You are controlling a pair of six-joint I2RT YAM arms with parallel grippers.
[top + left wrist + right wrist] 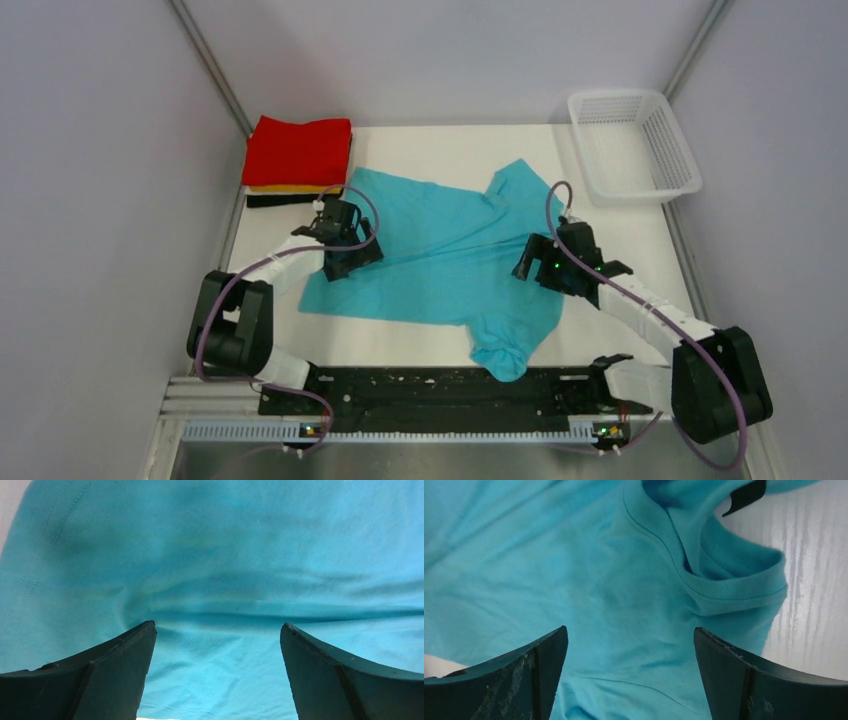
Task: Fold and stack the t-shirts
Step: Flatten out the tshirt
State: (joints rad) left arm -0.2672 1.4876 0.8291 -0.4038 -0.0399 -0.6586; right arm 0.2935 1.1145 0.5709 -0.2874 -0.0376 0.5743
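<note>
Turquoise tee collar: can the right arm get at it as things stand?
Probably yes. The right gripper hangs open over the turquoise tee, and the collar lies just ahead of its fingertips, uncovered, with nothing between. The left gripper is across the shirt, out of the way.

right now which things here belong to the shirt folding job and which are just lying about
Job:
turquoise tee, spread out and rumpled
folded stack, red on top, far left corner
left gripper and right gripper, both open over the tee

Lying about:
basket, far right corner
</note>
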